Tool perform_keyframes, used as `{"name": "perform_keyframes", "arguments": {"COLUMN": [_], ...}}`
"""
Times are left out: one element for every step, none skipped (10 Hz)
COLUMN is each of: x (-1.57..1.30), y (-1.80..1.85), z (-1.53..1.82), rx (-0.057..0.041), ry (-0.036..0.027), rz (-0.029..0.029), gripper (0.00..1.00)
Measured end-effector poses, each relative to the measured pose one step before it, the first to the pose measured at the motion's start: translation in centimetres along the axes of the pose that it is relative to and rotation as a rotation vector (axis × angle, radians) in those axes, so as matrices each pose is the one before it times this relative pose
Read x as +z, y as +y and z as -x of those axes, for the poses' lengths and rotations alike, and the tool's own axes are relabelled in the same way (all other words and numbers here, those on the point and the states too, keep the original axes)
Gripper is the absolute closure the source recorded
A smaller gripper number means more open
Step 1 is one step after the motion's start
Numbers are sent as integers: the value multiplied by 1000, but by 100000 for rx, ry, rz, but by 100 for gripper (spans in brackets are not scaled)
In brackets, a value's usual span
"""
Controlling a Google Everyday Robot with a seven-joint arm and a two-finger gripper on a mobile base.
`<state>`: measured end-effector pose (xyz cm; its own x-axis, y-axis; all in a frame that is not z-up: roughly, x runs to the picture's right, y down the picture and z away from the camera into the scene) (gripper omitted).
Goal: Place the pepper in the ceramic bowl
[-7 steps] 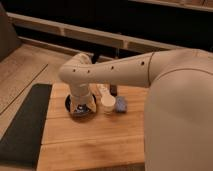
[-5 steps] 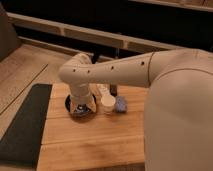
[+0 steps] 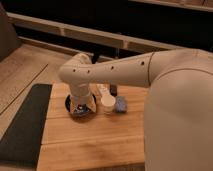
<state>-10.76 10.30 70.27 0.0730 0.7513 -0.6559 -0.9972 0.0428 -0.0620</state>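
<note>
The black ceramic bowl (image 3: pixel 70 104) sits on the wooden table, left of the middle, mostly covered by my arm. My gripper (image 3: pixel 83 106) points down right over the bowl, well above its rim. The pepper is hidden; no orange-red piece shows anywhere. My white arm (image 3: pixel 120 70) reaches in from the right and blocks much of the bowl's inside.
A white cup-like piece (image 3: pixel 106 103) stands just right of the bowl, with a small blue object (image 3: pixel 120 104) beside it. A dark mat (image 3: pixel 25 122) lies along the table's left side. The wooden table (image 3: pixel 90 145) stretches toward the front. A dark shelf runs behind.
</note>
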Motion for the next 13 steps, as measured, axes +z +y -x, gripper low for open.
{"name": "perform_keyframes", "arguments": {"x": [1,-1,1,1,-1,1,-1,4,-7,5,-3,-33,-340], "y": [2,-1,1,0,0,-9,-3,0,3,0,2,16,-119], "z": [0,0,0,0,0,1,0,-1,1,-1,8,66,567], "rx": [-4,2,-1,1,0,14,5,0,-1,-2,-33,-175,-641], "ry": [-1,-2,2,1,0,-1,-1,3,-7,7,-40,-346,-2304], "rz": [0,4,0,3,0,-4,2,-5,7,-1,-27,-194,-816], "gripper": [35,35,35,35,35,35,35,35,35,35,35,35,35]}}
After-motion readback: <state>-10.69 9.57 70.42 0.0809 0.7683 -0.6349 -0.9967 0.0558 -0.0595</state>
